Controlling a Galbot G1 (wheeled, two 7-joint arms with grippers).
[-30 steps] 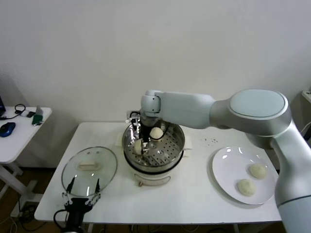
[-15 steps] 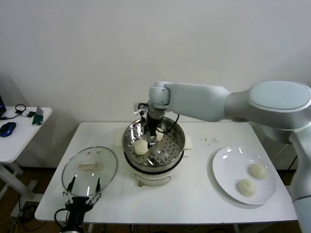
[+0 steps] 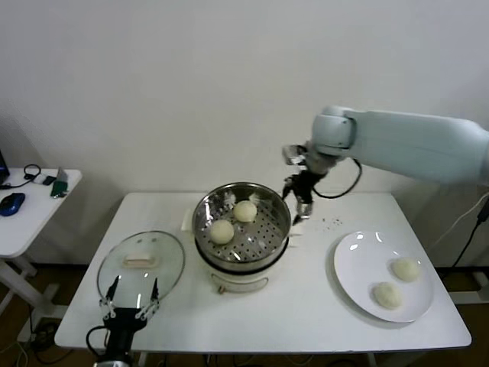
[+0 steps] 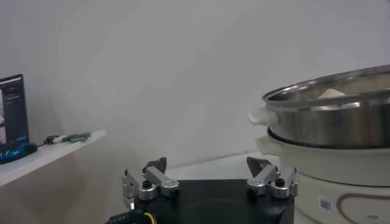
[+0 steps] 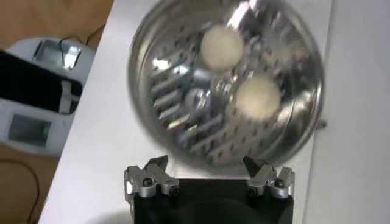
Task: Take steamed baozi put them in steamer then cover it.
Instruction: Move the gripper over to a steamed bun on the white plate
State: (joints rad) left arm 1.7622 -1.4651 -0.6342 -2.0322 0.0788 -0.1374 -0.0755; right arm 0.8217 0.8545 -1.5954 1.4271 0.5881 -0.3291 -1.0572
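Baozi (image 3: 222, 231) on plate (image 3: 351, 287) appear only in head view.

Right arm stretches in from the right side, pale grey-white and held high over the table's far edge, wrist bent straight down. Its black two-fingered right gripper (image 3: 299, 200) hangs there with fingers spread wide, nothing between them. Down at the table's near-left corner, the black left gripper (image 3: 130, 294) sits parked low, fingers (image 4: 141, 182) wide apart and empty too.
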